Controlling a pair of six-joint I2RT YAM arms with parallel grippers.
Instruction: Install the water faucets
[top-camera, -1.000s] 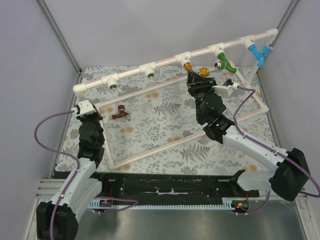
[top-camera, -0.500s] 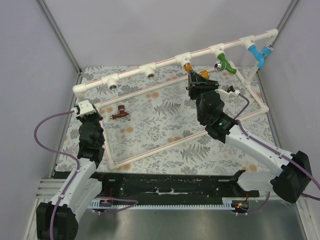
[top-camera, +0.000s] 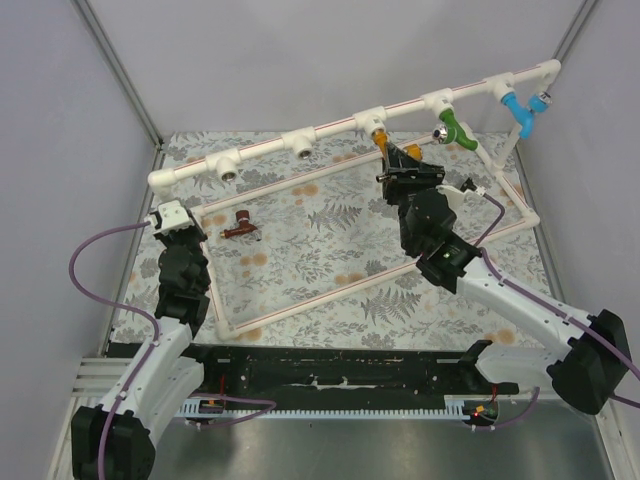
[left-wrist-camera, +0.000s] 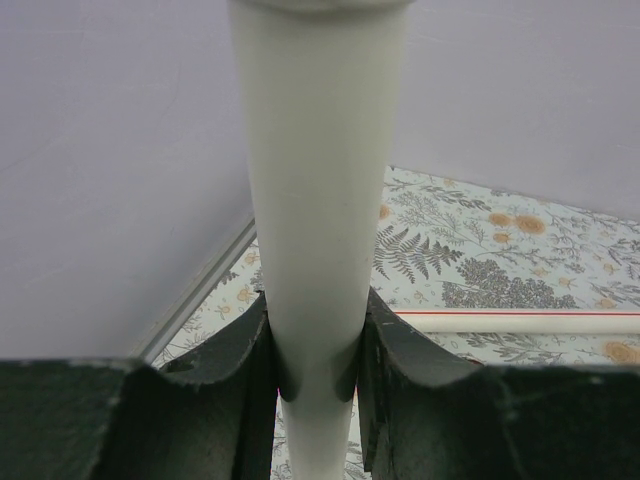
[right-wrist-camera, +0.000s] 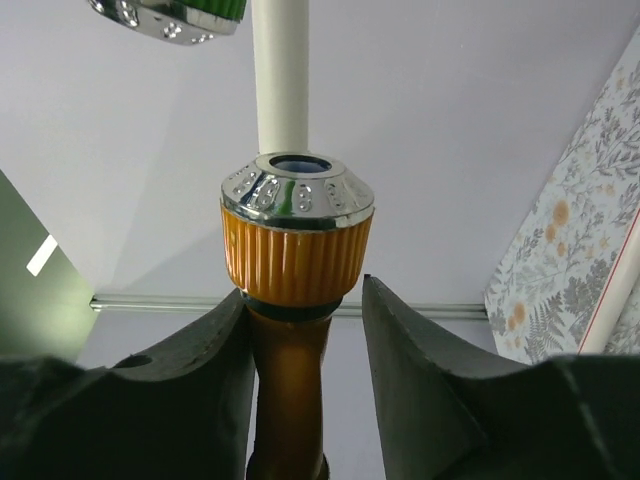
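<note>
The right hand (right-wrist-camera: 300, 310) has its fingers open around the orange-yellow faucet (right-wrist-camera: 297, 255); the left hand (left-wrist-camera: 315, 345) clamps a white pipe (left-wrist-camera: 320, 150).

The top external camera sits high above and behind the arm bases. It looks down and forward from far off, taking in the whole white plastic pipe frame (top-camera: 300, 140) on the fern-printed worktop (top-camera: 330, 250). The left wrist camera is pressed close to one of the frame's pipes (left-wrist-camera: 318, 200), sighting past the left fingers (left-wrist-camera: 225, 390) toward the worktop and grey wall. The right wrist camera, equally close, faces that wall past the right fingers (right-wrist-camera: 420, 390), filled by the orange-yellow ribbed plastic tap with a silvery metal end (right-wrist-camera: 297, 240). The top view also shows this tap (top-camera: 378, 133) under the frame's upper rail.
</note>
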